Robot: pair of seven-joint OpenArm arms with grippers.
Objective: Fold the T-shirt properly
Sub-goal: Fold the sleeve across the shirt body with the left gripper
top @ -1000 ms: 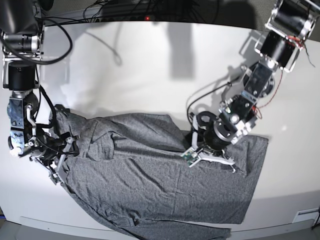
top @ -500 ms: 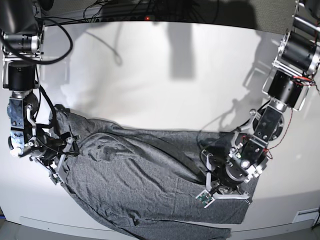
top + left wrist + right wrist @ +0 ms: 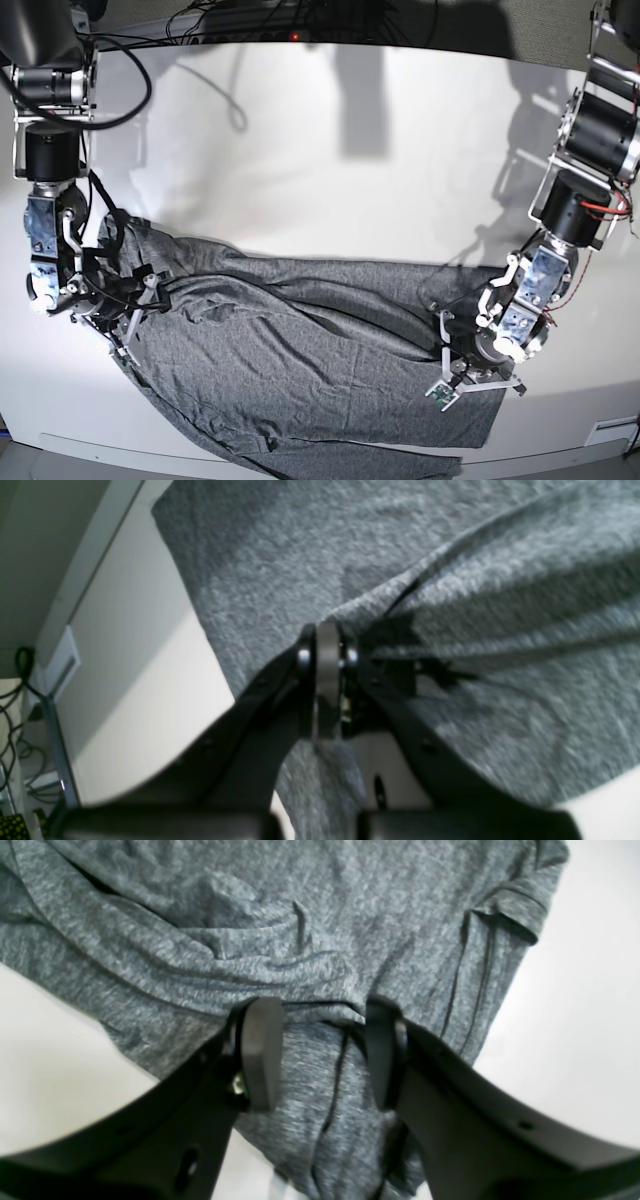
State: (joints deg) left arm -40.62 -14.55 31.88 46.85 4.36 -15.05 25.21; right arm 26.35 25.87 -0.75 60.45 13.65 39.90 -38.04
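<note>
The grey T-shirt [image 3: 300, 370] lies spread and rumpled across the white table [image 3: 330, 150], near its front edge. The left gripper [image 3: 327, 645] is pinched tight on a fold of the cloth at one side. The right gripper [image 3: 320, 1050] stands open, its fingers [image 3: 260, 1055] straddling a bunched fold at the opposite end.

I see a white bench [image 3: 320, 150] filling most of the frame. The shirt [image 3: 300, 370] lies spread across its lower half, reaching the bottom edge, and black cables [image 3: 215, 95] trail at upper left.
</note>
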